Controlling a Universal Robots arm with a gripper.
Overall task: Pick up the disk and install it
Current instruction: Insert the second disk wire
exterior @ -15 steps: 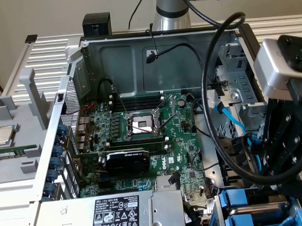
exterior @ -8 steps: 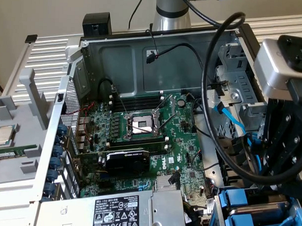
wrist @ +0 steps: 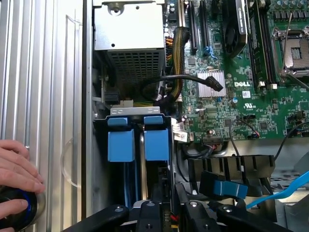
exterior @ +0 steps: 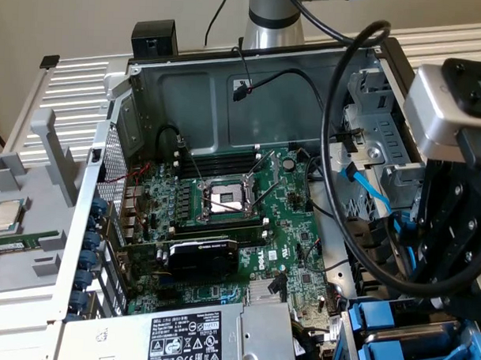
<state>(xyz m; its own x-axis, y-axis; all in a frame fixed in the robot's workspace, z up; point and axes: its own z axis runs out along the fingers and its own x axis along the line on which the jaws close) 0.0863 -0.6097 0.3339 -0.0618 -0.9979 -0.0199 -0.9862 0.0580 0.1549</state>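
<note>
The disk (wrist: 157, 140) stands on edge in the drive cage (exterior: 353, 342) at the near right corner of the open computer case (exterior: 149, 90), as the exterior view shows it. Only its blue carrier front and a metal edge are visible. A second blue carrier (wrist: 120, 142) sits just beside it in the next slot. I take the one in line with the end effector (wrist: 166, 215) to be the task's disk, but I am not sure of this. It seems to be placed this way because the cage accepts drives on edge, side by side, with the blue handles turned outward.

The end effector hangs just over the cage, near this carrier. Whether it is spread, pressed together or pinching the carrier, I cannot tell. If the disk is fully seated, I also cannot tell.

Around the cage it is crowded. A thick black cable (exterior: 336, 152) makes a big loop on the right, and a light blue flat cable (exterior: 367, 184) runs down behind it; both could catch on the arm. To the left lie the motherboard (exterior: 290, 229) with an open processor socket (exterior: 224, 199) and a black graphics card (exterior: 202, 254). The power supply (exterior: 187, 340) is at the near edge.

A person's hand (wrist: 17, 176) rests on a round black knob with a blue ring (wrist: 17, 210), on the ribbed counter (wrist: 43, 72) outside the case.
</note>
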